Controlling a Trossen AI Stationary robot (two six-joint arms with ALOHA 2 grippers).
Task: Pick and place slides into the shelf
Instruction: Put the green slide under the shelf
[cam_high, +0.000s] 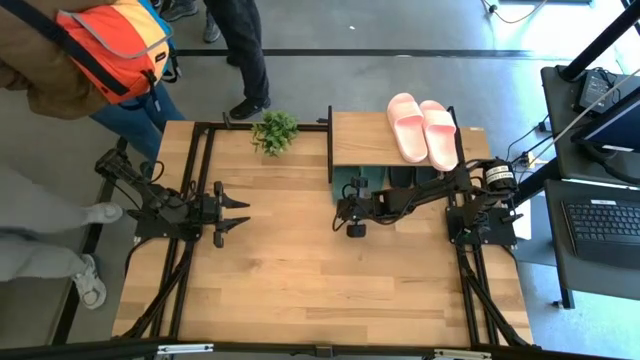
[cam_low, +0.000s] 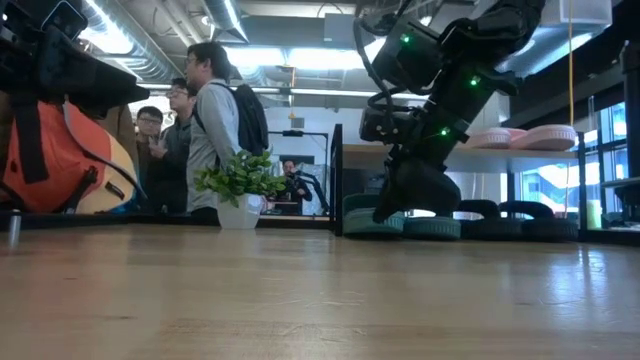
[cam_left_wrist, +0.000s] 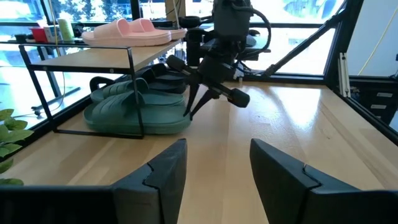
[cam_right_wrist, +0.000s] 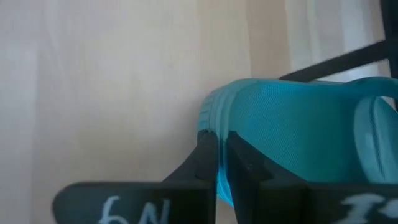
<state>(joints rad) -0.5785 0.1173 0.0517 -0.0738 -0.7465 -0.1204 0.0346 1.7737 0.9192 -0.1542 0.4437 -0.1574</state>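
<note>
The shelf (cam_high: 360, 135) stands at the table's far right. The pink slides (cam_high: 422, 128) lie on its plank top. The black slides (cam_high: 415, 177) and green slides (cam_high: 357, 183) sit side by side on the lower level, soles down. My right gripper (cam_high: 348, 208) is shut on a slide's rim and points down at the near end of the green slides (cam_left_wrist: 137, 115), at the shelf's front left corner. My left gripper (cam_high: 240, 212) is open and hovers over bare table to the left, facing the shelf. My right gripper's fingers (cam_right_wrist: 208, 158) pinch the rim of the rounded near end of a green slide (cam_right_wrist: 214, 109). They come from above, slanting toward the shelf. The slide lies flat on the lower level (cam_left_wrist: 155, 127).
A small potted plant (cam_high: 275, 130) stands at the far edge, left of the shelf. The shelf's thin black frame (cam_left_wrist: 132, 87) rises beside the green slides. People stand beyond the table's far left corner (cam_low: 210, 130). Bare wood lies between the two grippers (cam_high: 290, 250).
</note>
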